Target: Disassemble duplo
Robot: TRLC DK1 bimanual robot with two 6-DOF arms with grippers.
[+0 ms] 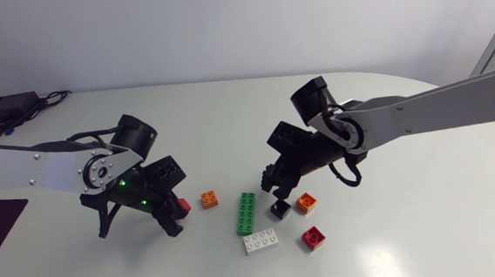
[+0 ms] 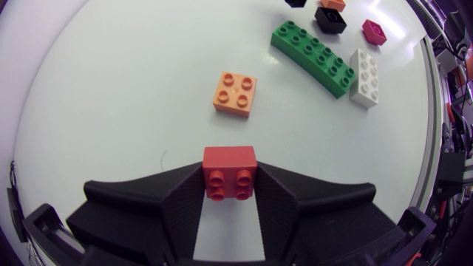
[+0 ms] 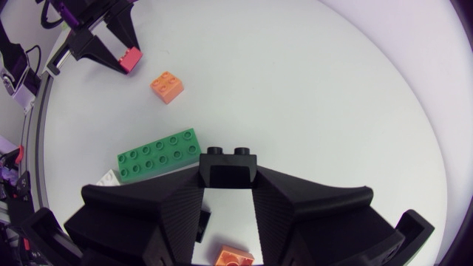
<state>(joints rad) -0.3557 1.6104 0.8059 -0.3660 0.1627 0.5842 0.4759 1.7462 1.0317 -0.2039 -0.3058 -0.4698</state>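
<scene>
The left pincer (image 2: 230, 181) pinches a red brick (image 2: 230, 159); the right pincer (image 3: 230, 185) pinches a black brick (image 3: 231, 164). Duplo is light, stiff and slick, so grip the flat side walls. Loose on the desk (image 1: 412, 240), at the left pincer's 3 o'clock: two orange bricks (image 1: 209, 198), one green brick (image 1: 247, 213), one white brick (image 1: 261, 241), one black block (image 1: 280, 210), one crimson brick (image 1: 313, 237).

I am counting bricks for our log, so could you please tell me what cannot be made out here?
Head view: the right gripper hides part of the held black brick.
Head view: the left gripper covers most of the held red brick.
Right wrist view: the right gripper hides most of the white brick; the edge cuts the orange brick under it.
</scene>
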